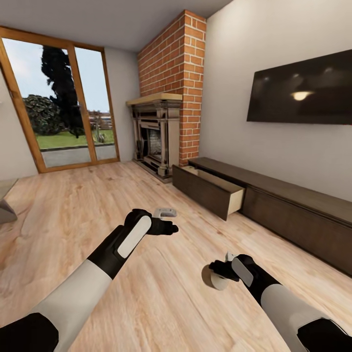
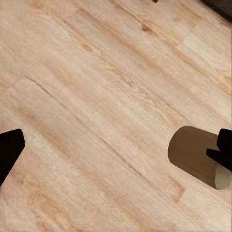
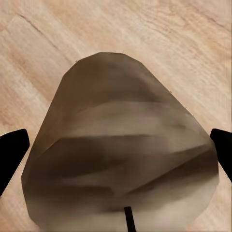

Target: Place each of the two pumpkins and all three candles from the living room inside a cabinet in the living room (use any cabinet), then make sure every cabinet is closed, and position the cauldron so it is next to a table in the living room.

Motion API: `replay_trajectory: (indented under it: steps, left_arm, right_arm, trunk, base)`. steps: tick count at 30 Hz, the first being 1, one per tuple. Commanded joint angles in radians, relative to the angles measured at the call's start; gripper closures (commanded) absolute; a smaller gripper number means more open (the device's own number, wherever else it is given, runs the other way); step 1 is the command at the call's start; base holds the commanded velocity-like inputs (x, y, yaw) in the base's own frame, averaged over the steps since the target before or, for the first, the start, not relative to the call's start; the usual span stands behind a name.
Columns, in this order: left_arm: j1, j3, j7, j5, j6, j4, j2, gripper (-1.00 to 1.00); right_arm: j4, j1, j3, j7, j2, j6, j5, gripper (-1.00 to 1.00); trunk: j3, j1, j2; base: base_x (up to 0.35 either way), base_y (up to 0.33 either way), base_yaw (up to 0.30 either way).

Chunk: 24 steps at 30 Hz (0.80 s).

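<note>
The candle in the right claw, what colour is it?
Tan to olive-brown, clearest in the right wrist view: candle.

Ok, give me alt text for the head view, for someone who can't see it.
The right gripper holds a tan candle above the wooden floor, with the left gripper held out empty. Ahead at right, the low dark cabinet has one drawer pulled open, under a wall-mounted TV beside a brick fireplace.
</note>
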Motion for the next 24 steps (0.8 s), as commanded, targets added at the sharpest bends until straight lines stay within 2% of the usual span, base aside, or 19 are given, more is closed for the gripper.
replay_trajectory:
  steps: [1, 8, 13, 15, 19, 24]
  left_arm:
    - [-0.001, -0.001, 0.010, 0.010, 0.001, 0.000, 0.000, -1.00]
    - [-0.001, 0.001, 0.010, 0.010, 0.000, 0.001, 0.001, -1.00]
    - [-0.001, 0.002, 0.011, 0.011, 0.000, 0.001, 0.002, -1.00]
    - [-0.001, 0.002, 0.012, 0.011, 0.000, 0.001, 0.003, -1.00]
    - [-0.001, 0.003, 0.012, 0.011, 0.000, 0.001, 0.004, -1.00]
    - [-0.001, 0.004, 0.013, 0.012, 0.000, 0.000, 0.005, -1.00]
  right_arm:
    - [-0.003, -0.001, 0.007, -0.008, -0.001, 0.003, -0.011, 1.00]
    - [-0.004, -0.001, 0.007, -0.010, -0.001, 0.002, -0.010, 1.00]
    - [-0.022, -0.002, 0.006, -0.011, -0.018, 0.006, -0.011, 1.00]
    - [-0.084, -0.001, 0.007, -0.012, -0.033, 0.017, -0.012, 1.00]
    - [-0.171, 0.000, 0.002, -0.014, -0.048, 0.070, -0.011, 1.00]
    - [-0.334, 0.032, -0.040, -0.021, -0.064, 0.150, -0.010, 1.00]
  trunk:
    - [-0.001, 0.000, 0.000]
    - [-0.001, 0.000, 0.000]
    - [-0.001, 0.000, 0.000]
    - [-0.001, 0.000, 0.000]
    - [-0.001, 0.000, 0.000]
    - [-0.001, 0.000, 0.000]
  base:
    - [0.270, -0.005, 0.000]
    - [0.298, -0.002, 0.000]
    - [0.331, 0.000, 0.000]
    - [0.336, 0.000, 0.000]
    - [0.337, 0.000, 0.000]
    - [0.338, 0.000, 0.000]
